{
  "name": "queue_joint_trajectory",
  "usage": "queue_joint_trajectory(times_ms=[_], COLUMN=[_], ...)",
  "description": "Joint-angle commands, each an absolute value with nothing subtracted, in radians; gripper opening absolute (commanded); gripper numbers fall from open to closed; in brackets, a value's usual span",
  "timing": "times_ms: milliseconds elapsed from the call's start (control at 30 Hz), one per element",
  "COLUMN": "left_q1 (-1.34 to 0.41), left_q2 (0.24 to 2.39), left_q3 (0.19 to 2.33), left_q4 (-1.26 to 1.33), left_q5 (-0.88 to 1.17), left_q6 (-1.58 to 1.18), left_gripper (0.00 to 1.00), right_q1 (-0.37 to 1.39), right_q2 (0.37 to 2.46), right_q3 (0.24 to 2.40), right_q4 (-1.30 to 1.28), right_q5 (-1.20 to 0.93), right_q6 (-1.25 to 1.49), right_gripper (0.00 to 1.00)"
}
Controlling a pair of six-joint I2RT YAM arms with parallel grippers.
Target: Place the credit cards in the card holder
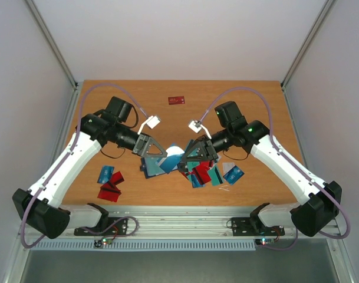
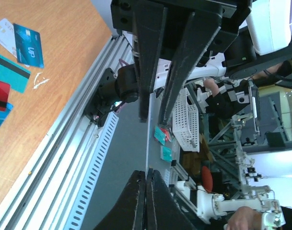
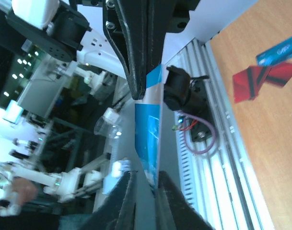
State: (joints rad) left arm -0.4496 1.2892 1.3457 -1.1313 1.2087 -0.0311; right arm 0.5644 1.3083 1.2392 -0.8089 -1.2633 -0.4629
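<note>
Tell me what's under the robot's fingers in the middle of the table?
The navy card holder and a heap of credit cards lie there. The left fingers and right fingers hide part of both, so whether any card is inside cannot be seen.

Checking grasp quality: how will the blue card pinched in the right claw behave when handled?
The blue card is probably stiff: its edge runs straight while pinched. It looks very thin, so likely light. Its smooth face could slip under a sideways pull.
</note>
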Motion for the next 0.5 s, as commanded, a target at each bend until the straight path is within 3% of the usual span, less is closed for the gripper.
queue_joint_trajectory(times_ms=[0, 67, 167, 467], left_q1=[-0.454, -0.453, -0.444, -0.434], left_q2=[1.263, 1.254, 1.248, 1.207], left_q3=[1.309, 1.292, 1.272, 1.097], left_q4=[-1.015, -0.989, -0.965, -0.811], left_q5=[1.165, 1.098, 0.967, 0.643], left_q6=[-0.091, -0.131, -0.18, -0.437], left_gripper=[0.0, 0.0, 0.0, 0.0], right_q1=[0.561, 0.558, 0.543, 0.54], right_q2=[1.312, 1.309, 1.307, 1.278], right_q3=[1.27, 1.267, 1.227, 1.014], right_q4=[-0.779, -0.787, -0.74, -0.539], right_q5=[-1.204, -1.107, -0.991, -0.751], right_q6=[-0.451, -0.439, -0.353, -0.074], right_gripper=[0.29, 0.46, 0.54, 0.59])
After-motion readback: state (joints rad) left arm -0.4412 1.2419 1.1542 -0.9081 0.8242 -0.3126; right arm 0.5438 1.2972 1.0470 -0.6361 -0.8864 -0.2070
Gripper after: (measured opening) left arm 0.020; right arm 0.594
